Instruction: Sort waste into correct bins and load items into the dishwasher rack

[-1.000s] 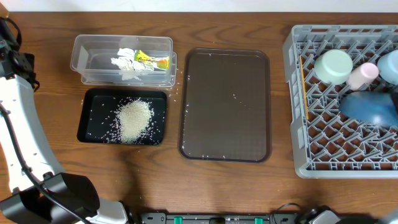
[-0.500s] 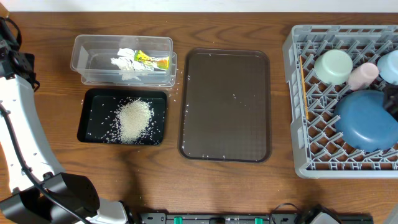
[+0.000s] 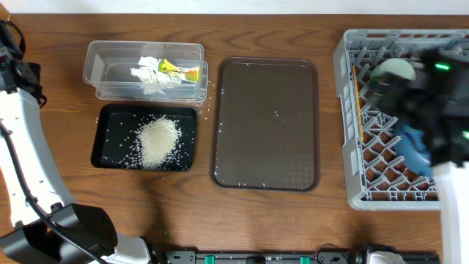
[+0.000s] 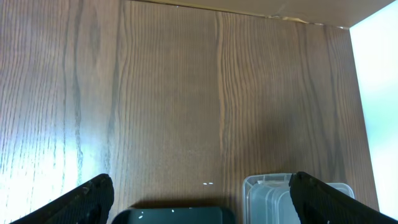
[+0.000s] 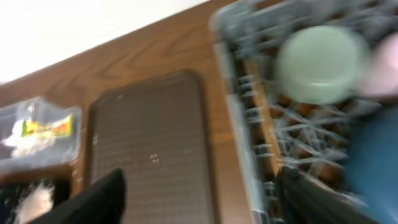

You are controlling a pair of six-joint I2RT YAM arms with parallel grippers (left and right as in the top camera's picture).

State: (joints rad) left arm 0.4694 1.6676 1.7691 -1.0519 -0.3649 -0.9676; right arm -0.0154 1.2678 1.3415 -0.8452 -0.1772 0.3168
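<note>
The left tool [image 4: 200, 196] is open wide with nothing in it, over the tabletop [image 4: 174, 93]. It is near the black tray [image 3: 104, 117] of rice [image 3: 157, 141] and the clear box [image 3: 95, 60] with the tissue [image 3: 146, 73] and yellow wrapper [image 3: 179, 71]. The right tool [image 5: 199, 194] looks blurry, but it is open wide and empty too, above the grey rack [image 3: 359, 147], where the blue plate [image 3: 410, 143], a mint bowl [image 5: 317, 65] and the pink cup [image 5: 387, 62] sit.
</note>
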